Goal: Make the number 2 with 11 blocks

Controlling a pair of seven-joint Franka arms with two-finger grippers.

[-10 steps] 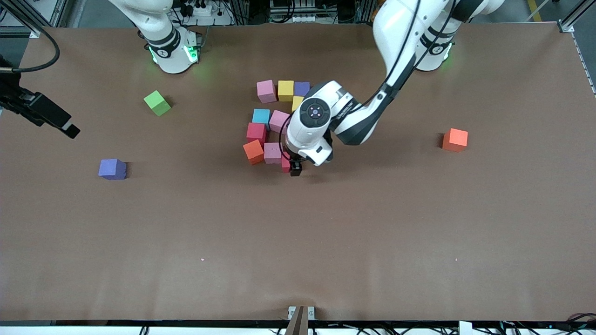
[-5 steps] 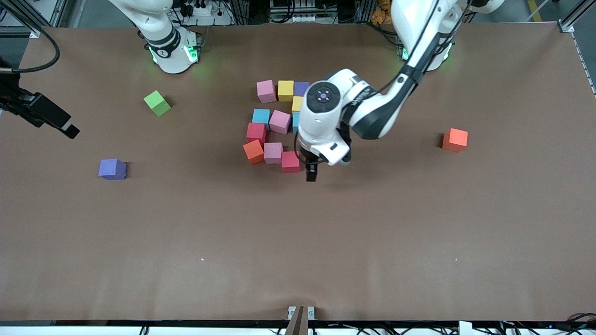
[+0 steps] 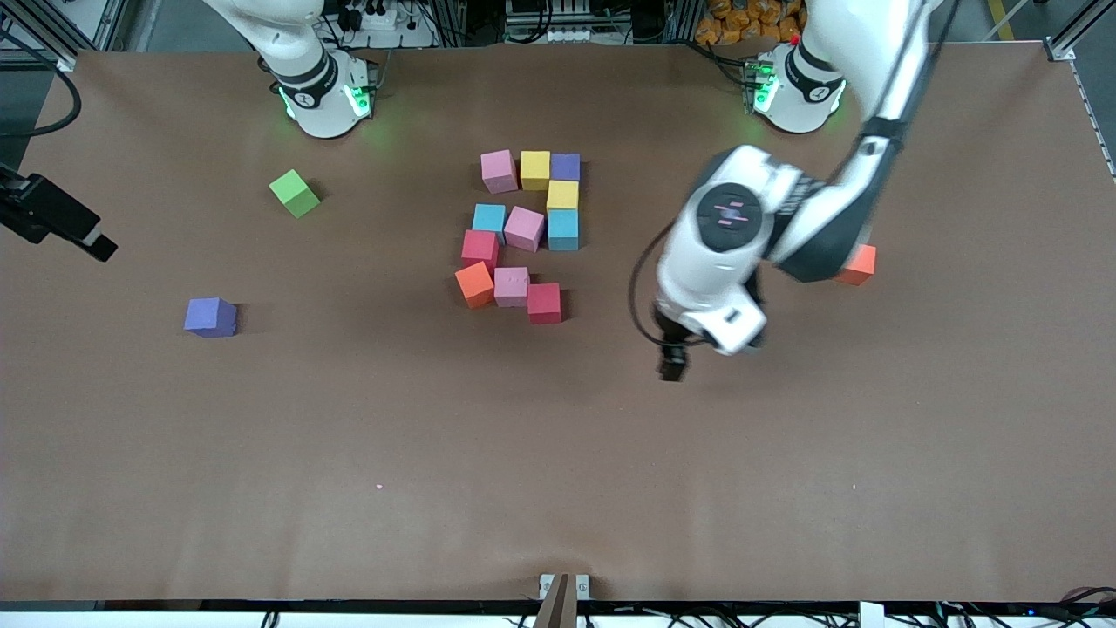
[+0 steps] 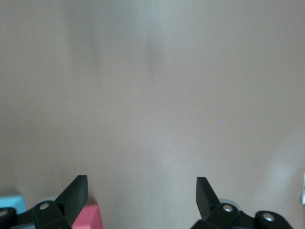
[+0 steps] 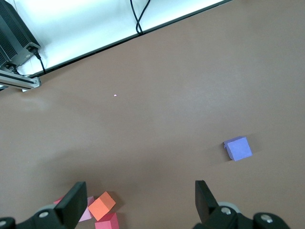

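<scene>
- Left gripper (image 3: pixel 671 366) hangs over bare table (image 3: pixel 785 453), fingers spread, empty, pointing down, beside the blocks (image 3: pixel 523 231).
- Right gripper (image 5: pixel 138 202) waits raised, open, empty.

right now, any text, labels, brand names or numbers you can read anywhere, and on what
None can be read.
The left arm is motion-blurred, so any lettering on it is unreadable.
The blocks carry no marks; together they form the number 2.

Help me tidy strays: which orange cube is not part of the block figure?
The orange cube toward the left arm's end of the table, partly hidden under that arm. It sits alone, while the other orange cube touches a pink cube in the figure.
</scene>
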